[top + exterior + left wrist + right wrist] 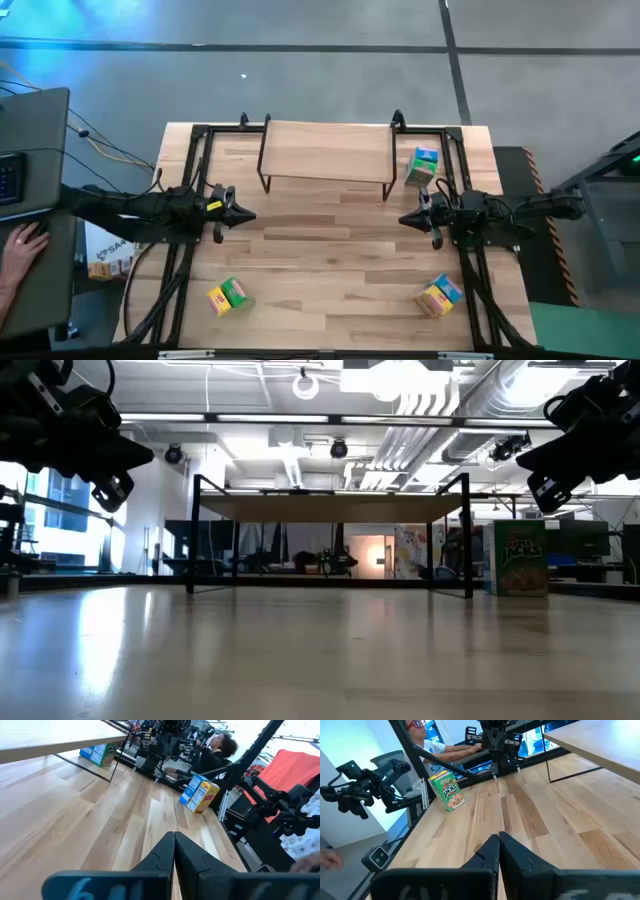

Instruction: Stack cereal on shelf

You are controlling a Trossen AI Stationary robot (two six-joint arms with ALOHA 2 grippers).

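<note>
The shelf (pixel 325 150) stands at the table's far middle, its light plank on thin black legs; it also shows in the low view (pixel 330 510). Six cereal boxes show, in three pairs. A green-and-blue pair (pixel 423 167) stands upright just right of the shelf (pixel 520 558). A yellow-and-green pair (pixel 228 296) lies near the left front, and a yellow-and-blue pair (pixel 440 295) near the right front (pixel 199 793). My left gripper (pixel 250 214) hovers left of centre, shut and empty (pixel 174 837). My right gripper (pixel 405 220) hovers right of centre, shut and empty (pixel 498 839).
Bare wooden table (pixel 330 260) lies between the two grippers and in front of the shelf. Black frame rails (pixel 185 250) run along both table sides. A person's hand (pixel 20 245) rests at a desk left of the table; a person sits beyond the left edge (pixel 427 740).
</note>
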